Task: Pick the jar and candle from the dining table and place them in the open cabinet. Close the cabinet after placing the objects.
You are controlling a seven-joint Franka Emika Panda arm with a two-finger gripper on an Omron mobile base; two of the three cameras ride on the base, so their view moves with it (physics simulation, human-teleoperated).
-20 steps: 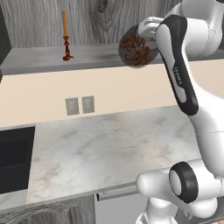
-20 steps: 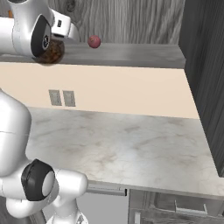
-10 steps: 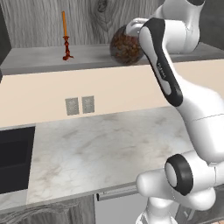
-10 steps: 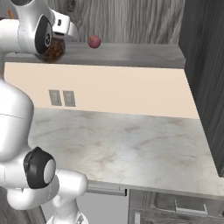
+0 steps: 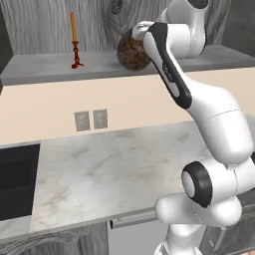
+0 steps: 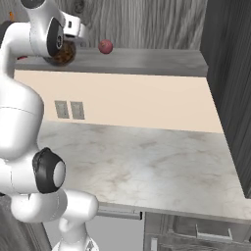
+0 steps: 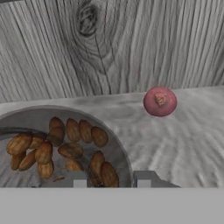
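Hand view: your jaws were clamped on the jar (image 7: 61,148), fragile slippery glass; best held at the neck.

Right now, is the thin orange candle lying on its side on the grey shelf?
No, the thin orange candle stands upright in its dark red holder on the grey shelf.

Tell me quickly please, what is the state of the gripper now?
Gripper: shut on the jar, held over the cabinet shelf.
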